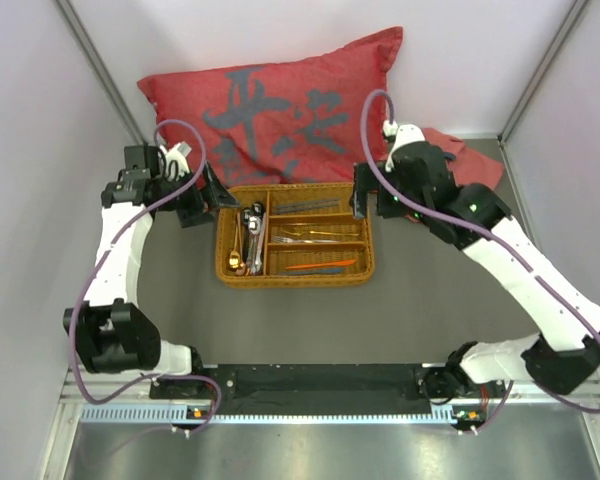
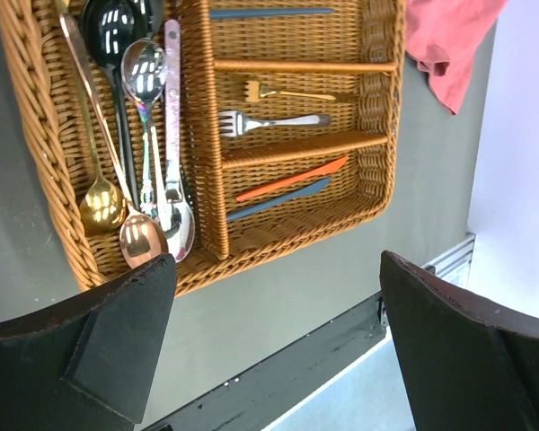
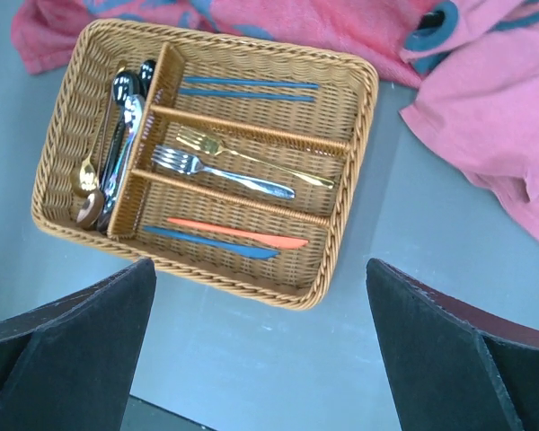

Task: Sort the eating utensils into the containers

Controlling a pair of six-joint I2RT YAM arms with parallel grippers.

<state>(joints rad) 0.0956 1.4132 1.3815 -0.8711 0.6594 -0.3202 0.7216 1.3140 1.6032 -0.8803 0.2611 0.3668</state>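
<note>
The tan wicker tray (image 1: 223,262) sits mid-table and holds all the utensils I see. Its long left compartment holds several spoons (image 1: 252,238) in black, silver, gold and copper; they also show in the left wrist view (image 2: 144,135) and the right wrist view (image 3: 117,144). The far short compartment holds dark blue chopsticks (image 3: 247,87). The middle one holds a gold fork (image 3: 251,157) and a silver fork (image 3: 220,172). The near one holds an orange knife (image 3: 238,233) and a blue knife (image 3: 211,243). My left gripper (image 1: 212,190) is open and empty above the tray's far left corner. My right gripper (image 1: 363,195) is open and empty above its far right corner.
A red cushion (image 1: 280,110) with dark characters leans against the back wall behind the tray. A pink-red cloth (image 1: 470,155) lies at the back right, near my right arm; it also shows in the right wrist view (image 3: 494,117). Grey walls close both sides.
</note>
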